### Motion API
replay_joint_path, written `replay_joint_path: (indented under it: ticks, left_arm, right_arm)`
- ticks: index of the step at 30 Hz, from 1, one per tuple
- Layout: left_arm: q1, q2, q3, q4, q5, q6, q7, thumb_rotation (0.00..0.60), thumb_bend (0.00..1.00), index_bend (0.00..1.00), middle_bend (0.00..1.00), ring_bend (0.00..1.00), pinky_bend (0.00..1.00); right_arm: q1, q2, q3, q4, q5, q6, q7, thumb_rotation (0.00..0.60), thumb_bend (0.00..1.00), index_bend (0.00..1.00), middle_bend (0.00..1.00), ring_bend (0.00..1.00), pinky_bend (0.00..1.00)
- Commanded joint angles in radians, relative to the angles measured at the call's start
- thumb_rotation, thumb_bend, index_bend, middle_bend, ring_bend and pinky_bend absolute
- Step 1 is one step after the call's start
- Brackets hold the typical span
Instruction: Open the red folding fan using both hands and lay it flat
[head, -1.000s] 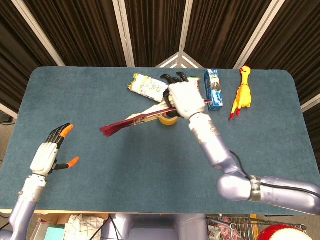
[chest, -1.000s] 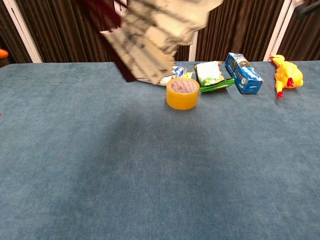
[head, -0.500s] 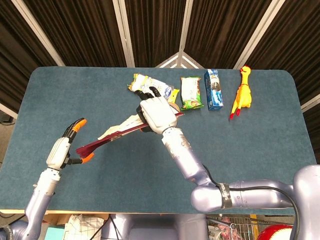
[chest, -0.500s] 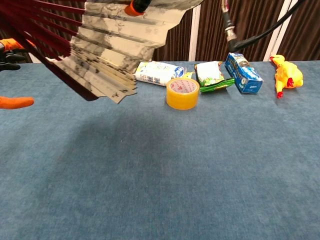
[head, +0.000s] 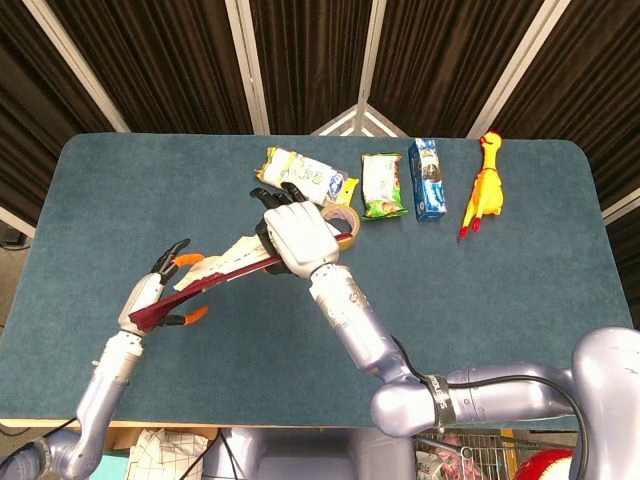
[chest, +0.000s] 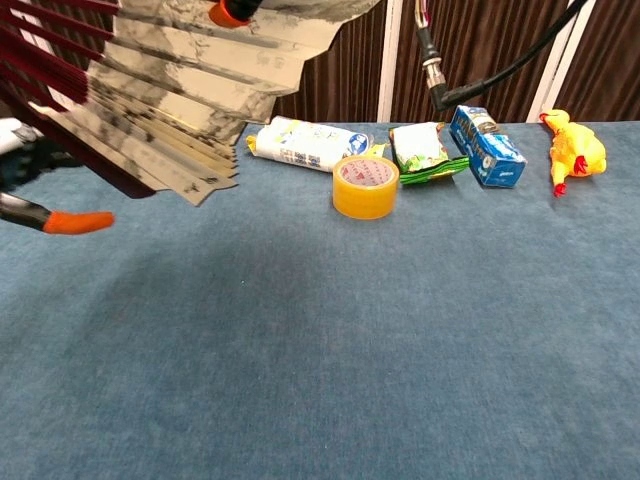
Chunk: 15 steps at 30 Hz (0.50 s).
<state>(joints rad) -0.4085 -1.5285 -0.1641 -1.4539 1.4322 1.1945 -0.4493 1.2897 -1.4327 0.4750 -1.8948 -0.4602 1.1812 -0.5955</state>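
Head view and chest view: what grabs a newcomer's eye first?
The partly opened red folding fan with cream pleated paper hangs above the blue-green table, gripped by the right hand near mid-table, its far end at the left hand toward the table's left. In the chest view it fills the upper left corner. A bright yellow rubber chicken lies at the far right of a row of items along the back edge.

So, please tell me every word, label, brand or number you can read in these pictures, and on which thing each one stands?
None can be read.
Tape roll: red marks on its top, too blurred.
Blue carton: print too small.
Green packet: print too small.
White packet: blue print, blurred.
Folding fan: grey ink marks only, no clear writing.
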Motion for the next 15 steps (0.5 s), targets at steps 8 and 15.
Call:
replay_joint_path:
  ticks: [8, 15]
  left_arm:
    - [-0.037, -0.063, -0.02, 0.057, -0.008, -0.006, -0.032, 0.6, 0.44, 0.35, 0.04, 0.0, 0.0]
    - [-0.034, -0.071, -0.015, 0.072, -0.015, 0.006, -0.035, 0.6, 0.52, 0.4, 0.08, 0.0, 0.0]
  right_arm:
    - [-0.003, 0.017, 0.004, -0.034, -0.007, 0.003, 0.004, 0.6, 0.38, 0.91, 0.2, 0.25, 0.11]
    - [-0.016, 0.045, 0.003, -0.057, 0.004, 0.02, 0.0, 0.6, 0.38, 0.91, 0.2, 0.25, 0.11]
